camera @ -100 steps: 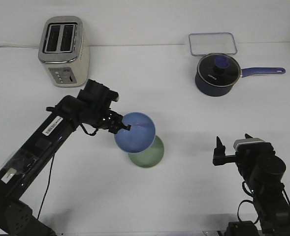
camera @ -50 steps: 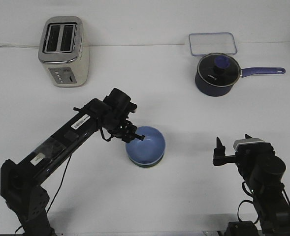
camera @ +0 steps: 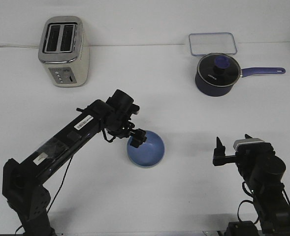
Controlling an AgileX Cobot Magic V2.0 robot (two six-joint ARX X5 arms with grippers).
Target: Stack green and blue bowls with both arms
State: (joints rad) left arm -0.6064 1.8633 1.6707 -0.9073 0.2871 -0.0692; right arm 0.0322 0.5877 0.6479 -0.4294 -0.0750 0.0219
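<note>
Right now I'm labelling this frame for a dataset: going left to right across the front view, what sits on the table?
Toaster → blue bowl, with the left arm's jaws at its rim → saucepan, the clear container just behind it, → right arm's gripper.

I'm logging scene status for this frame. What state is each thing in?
blue bowl: upright, nested over the green bowl, which is barely visible
left gripper: at the blue bowl's rim
right gripper: open, empty
saucepan: lidded
toaster: slots empty
clear container: empty
</note>
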